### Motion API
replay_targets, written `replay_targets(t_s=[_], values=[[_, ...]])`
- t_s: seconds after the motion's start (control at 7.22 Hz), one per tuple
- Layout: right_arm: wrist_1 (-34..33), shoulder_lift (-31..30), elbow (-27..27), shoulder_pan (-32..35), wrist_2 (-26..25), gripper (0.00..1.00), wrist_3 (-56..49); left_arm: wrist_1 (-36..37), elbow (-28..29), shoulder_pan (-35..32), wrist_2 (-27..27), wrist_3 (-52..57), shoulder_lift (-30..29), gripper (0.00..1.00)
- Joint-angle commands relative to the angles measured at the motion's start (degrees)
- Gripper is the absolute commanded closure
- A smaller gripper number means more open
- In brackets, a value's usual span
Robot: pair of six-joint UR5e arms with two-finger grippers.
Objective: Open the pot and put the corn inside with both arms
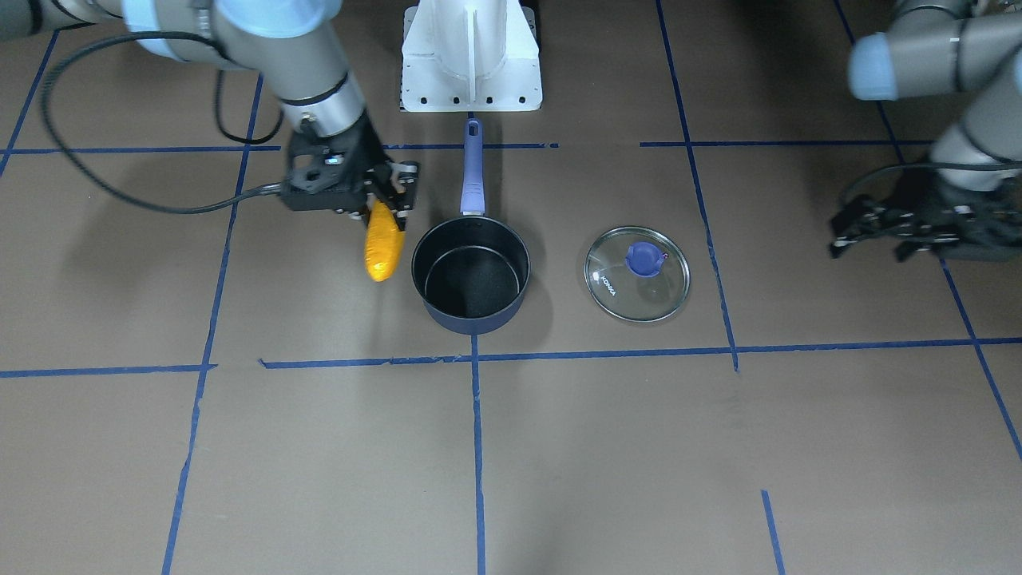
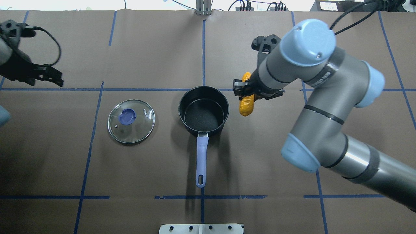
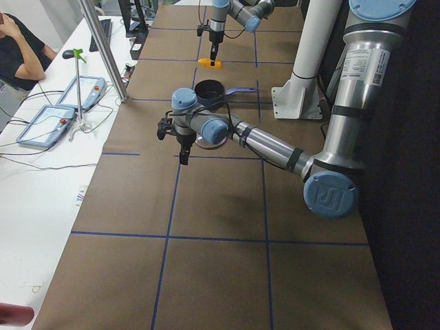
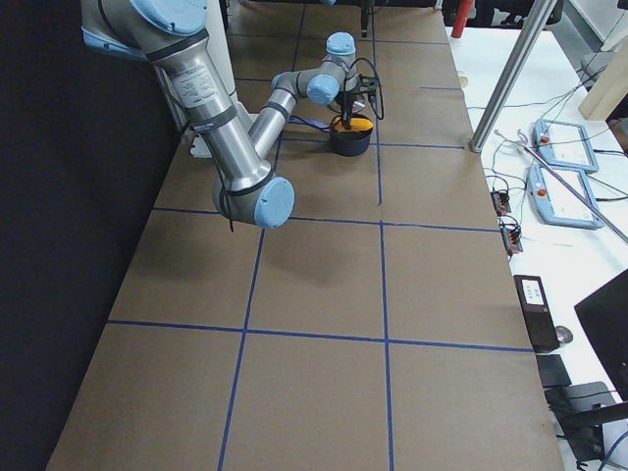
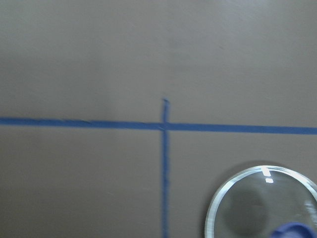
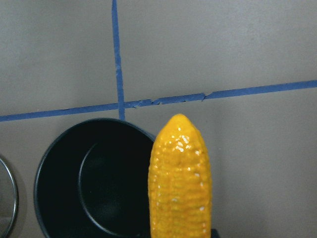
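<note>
Overhead exterior: pot (image 2: 201, 117) stood uncovered, lid (image 2: 131, 121) lay near it; left gripper (image 2: 48, 76) spread, empty, well apart. Right gripper (image 2: 247, 92) clenched the corn (image 2: 246, 105) just beside the pot's rim. Carry step in hand; the next move likely called for a shift over the opening, then release.

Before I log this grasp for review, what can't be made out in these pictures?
Corn: gripped end cut off by the bottom edge of the right wrist view.
Right claw: mostly covered by its own wrist in the overhead view.
Lid: blurred and cropped at the corner of the left wrist view.
</note>
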Motion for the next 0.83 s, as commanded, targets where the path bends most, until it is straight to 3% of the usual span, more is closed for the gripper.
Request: replay_targets(t_s=[0.0,0.28,0.42,0.55,0.69], values=[[0.2,5.9,-6.4,-3.5,-3.4,0.97,2.9,0.1,1.9,-7.1,-2.3,12.1,4.2,0.00],[2.5,9.3,-11.8,-3.7,-3.5,0.93,3.3,-0.1,4.3,-11.1,-2.4,22.0,6.8,0.00],[3.4,9.5,-12.8,-3.7,-3.5,0.78,3.5,-0.1,4.3,-12.9,-2.4,24.4,8.1,0.00],[4.8,9.3,-12.9,-3.7,-3.5,0.33,4.7,-0.1,4.3,-14.1,-2.5,26.5,9.4,0.00],[5.5,9.5,-12.8,-3.7,-3.5,0.02,4.9,-0.1,4.9,-15.1,-2.5,29.6,11.2,0.00]])
